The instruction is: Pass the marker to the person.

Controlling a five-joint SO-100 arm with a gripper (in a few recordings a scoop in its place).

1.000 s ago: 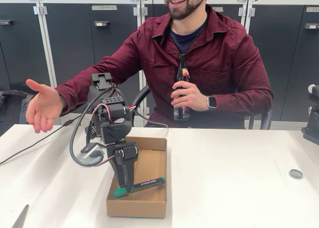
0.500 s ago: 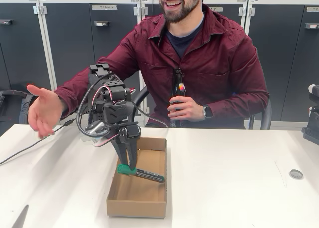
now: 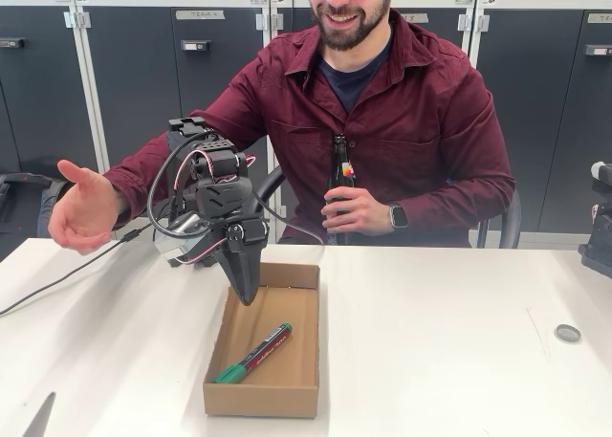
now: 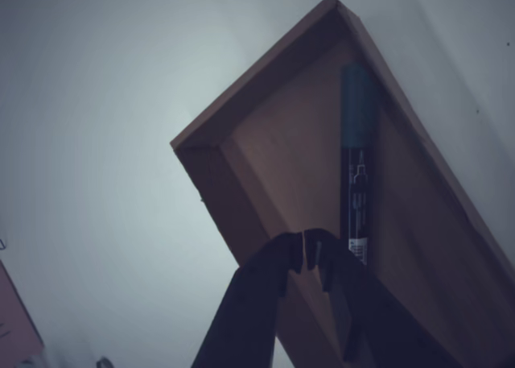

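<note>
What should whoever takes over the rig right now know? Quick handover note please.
Gripper: shut, holding nothing, above the far end of the cardboard box.
Marker: lying loose on the box floor, green cap toward the near left corner in the fixed view.
Person: seated behind the table, open hand held out at left.
Done: nothing delivered.
Left: grasp the marker, lift it, carry it to the hand.

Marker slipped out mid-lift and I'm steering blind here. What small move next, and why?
Probably open the tool and lower it back over the marker. The marker lies loose in the cardboard box, the tool hangs above it with its jaws together and nothing in them, and the person's hand is held out waiting.
</note>
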